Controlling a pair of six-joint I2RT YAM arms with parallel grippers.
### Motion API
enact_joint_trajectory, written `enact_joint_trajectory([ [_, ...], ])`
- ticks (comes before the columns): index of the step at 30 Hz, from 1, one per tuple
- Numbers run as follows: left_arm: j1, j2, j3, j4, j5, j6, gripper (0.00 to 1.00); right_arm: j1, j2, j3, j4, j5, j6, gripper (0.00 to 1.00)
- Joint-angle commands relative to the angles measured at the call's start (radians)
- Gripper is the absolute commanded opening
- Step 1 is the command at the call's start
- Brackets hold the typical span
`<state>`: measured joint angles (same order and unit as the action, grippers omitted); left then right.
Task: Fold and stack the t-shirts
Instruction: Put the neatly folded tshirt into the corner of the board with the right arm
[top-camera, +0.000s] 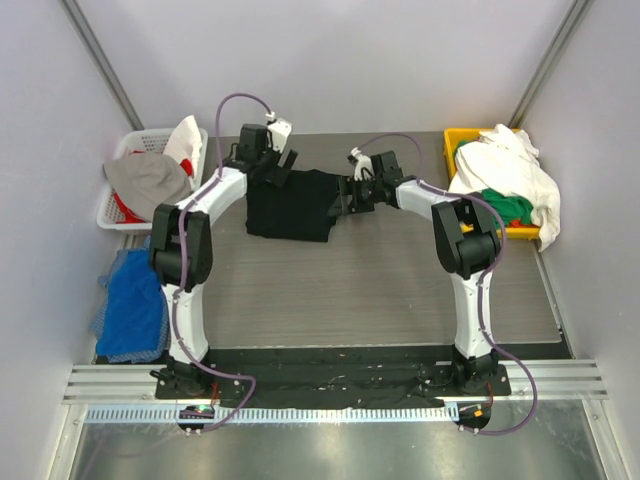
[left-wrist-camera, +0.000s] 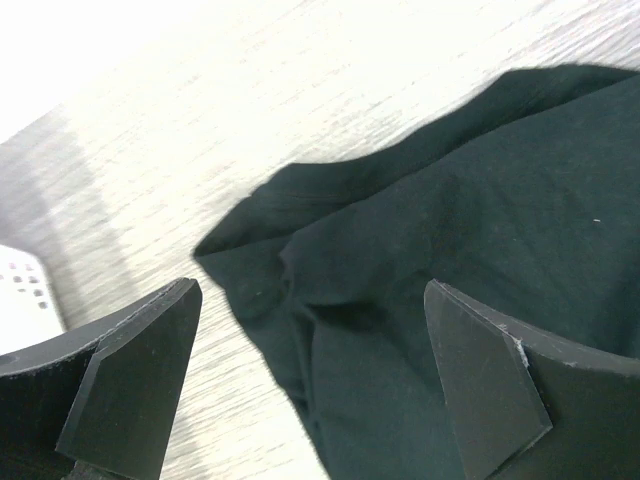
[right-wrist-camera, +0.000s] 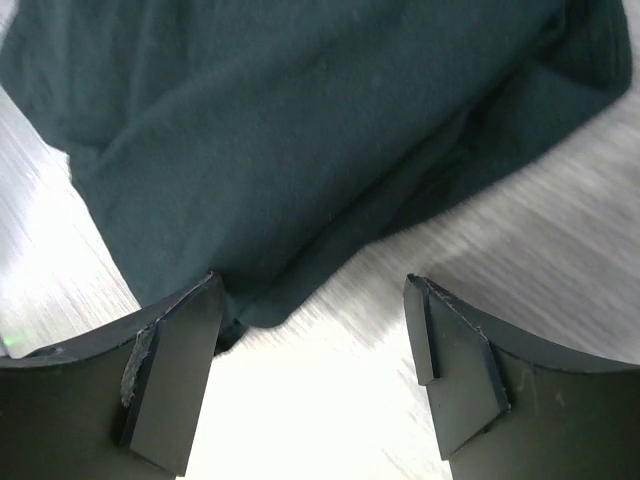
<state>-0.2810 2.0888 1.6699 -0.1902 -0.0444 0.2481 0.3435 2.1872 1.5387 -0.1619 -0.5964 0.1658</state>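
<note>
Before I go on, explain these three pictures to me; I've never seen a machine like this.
The big picture looks down from above on two white robot arms bolted at the table's near edge. Each ends in two-fingered jaws, the left gripper and the right gripper. The other two pictures come from small cameras on the wrists, so the dark wedges in them are each arm's own fingers. A black t-shirt, partly folded, lies on the table between the arms. Both sets of jaws stand open over its edges and hold nothing. A white basket on the left and a yellow bin on the right hold more clothes.

Pale walls (top-camera: 330, 60) — grey wood-grain table (top-camera: 360, 290).
</note>
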Motion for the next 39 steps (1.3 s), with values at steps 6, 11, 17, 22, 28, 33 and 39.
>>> enact_joint_trajectory([
  [6,0.002,-0.069,-0.097,0.012,-0.032,0.065,1.0,-0.003,0.092,0.09,0.108,-0.078,0.093,0.81],
  [11,0.003,-0.032,-0.11,-0.018,-0.058,0.105,1.0,-0.001,0.109,0.095,0.136,-0.097,0.116,0.81],
  [17,0.003,0.02,-0.087,-0.069,-0.078,0.143,0.99,0.0,0.125,0.084,0.157,-0.131,0.15,0.82],
  [22,0.003,0.043,-0.044,-0.126,-0.084,0.164,0.99,0.015,0.131,0.09,0.2,-0.151,0.158,0.81],
  [28,0.003,0.06,-0.013,-0.207,-0.069,0.181,0.99,0.048,0.151,0.107,0.211,-0.183,0.169,0.82],
  [33,-0.003,0.057,-0.018,-0.232,-0.069,0.198,0.98,0.091,0.172,0.118,0.214,-0.204,0.176,0.82],
  [39,-0.009,0.047,-0.044,-0.235,-0.069,0.204,0.98,0.117,0.174,0.115,0.229,-0.22,0.19,0.77],
])
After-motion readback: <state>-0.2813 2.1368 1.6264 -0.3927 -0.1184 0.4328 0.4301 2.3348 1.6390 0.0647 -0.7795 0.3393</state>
